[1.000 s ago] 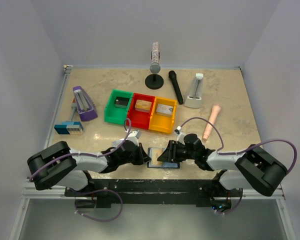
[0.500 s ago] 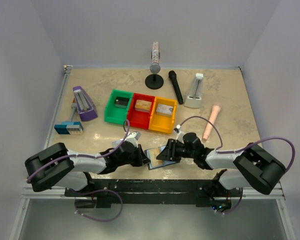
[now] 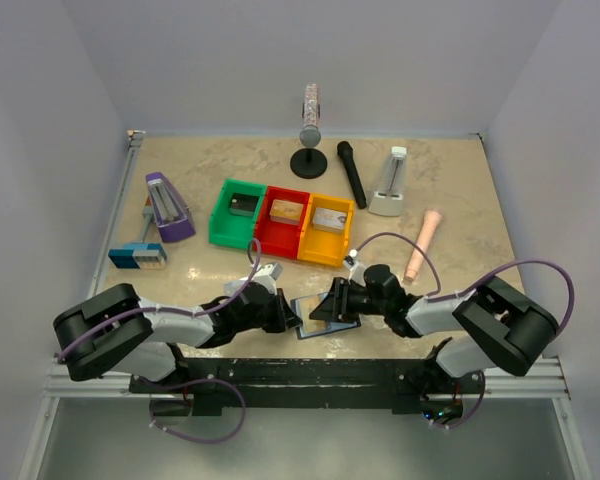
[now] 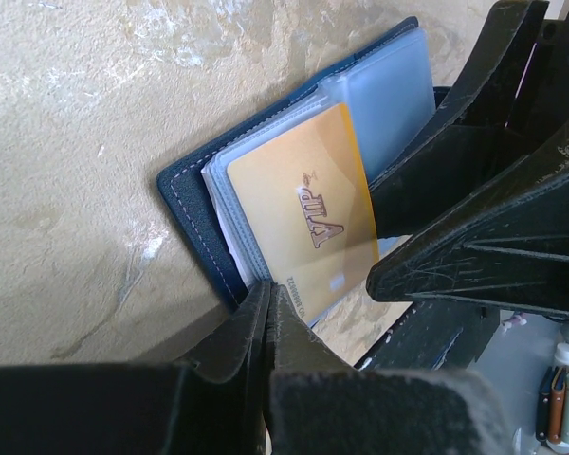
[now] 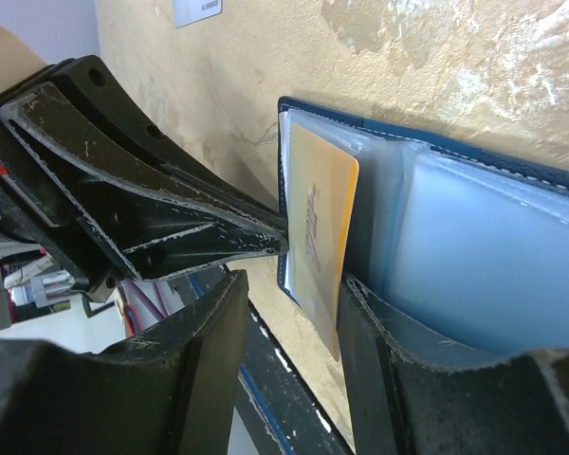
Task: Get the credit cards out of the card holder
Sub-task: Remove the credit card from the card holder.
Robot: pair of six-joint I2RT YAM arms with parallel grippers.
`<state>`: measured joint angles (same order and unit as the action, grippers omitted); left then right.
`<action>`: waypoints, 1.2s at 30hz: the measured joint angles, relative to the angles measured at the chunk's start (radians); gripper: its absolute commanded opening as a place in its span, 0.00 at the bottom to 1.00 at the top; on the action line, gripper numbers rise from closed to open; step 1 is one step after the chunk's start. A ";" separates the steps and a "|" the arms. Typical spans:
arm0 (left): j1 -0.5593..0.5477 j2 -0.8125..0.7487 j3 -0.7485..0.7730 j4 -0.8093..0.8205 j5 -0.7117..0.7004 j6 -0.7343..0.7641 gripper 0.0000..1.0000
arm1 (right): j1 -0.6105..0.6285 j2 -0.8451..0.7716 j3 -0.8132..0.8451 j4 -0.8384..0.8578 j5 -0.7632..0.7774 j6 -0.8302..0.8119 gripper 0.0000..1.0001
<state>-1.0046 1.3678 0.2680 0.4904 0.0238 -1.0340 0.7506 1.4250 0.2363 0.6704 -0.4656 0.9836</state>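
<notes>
Left wrist view first: the left gripper (image 4: 266,296) is clamped tight, its fingers pressed together on the edge of the card holder (image 4: 192,213) nearest it. It's pinching about where the navy cover meets the pale lining. Straight ahead of those fingertips the holder lies open on the table (image 4: 66,142). The yellow-gold card (image 4: 303,204) sits on top of the pale pages, lying inside the holder's edge nearest the gripper. A bit further out from the fingertips are the frosted clear sleeves (image 4: 384,81). The right gripper (image 5: 294,284) comes in from the opposite side with its jaws spread. The gold card's free edge sits in the gap between them, close against one finger with plain daylight to the other, so it's not squeezing anything. In the top view the two grippers are nose to nose with the holder between them, right by the table's near edge. Just beyond them is a row of three bins, green bin (image 3: 220,222), red bin (image 3: 280,240) and yellow bin (image 3: 323,250), each with a small box inside. Off to the left arm's outer side sits a blue-and-white gadget (image 3: 137,256).
</notes>
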 measured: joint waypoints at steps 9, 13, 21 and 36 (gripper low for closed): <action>0.000 0.010 0.000 0.014 0.003 -0.001 0.00 | -0.005 0.044 0.018 0.027 -0.033 0.005 0.47; 0.000 0.017 0.000 0.025 0.006 -0.003 0.00 | -0.005 0.072 0.028 0.050 -0.055 0.014 0.47; 0.000 0.029 0.000 0.041 0.011 -0.004 0.00 | -0.005 0.094 0.041 0.065 -0.077 0.023 0.47; -0.004 0.027 0.000 0.035 0.010 -0.005 0.02 | -0.004 0.031 0.047 -0.032 -0.076 -0.001 0.46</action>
<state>-1.0088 1.3945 0.2680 0.5259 0.0338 -1.0386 0.7467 1.4563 0.2832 0.6384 -0.5411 0.9825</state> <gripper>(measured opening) 0.020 0.462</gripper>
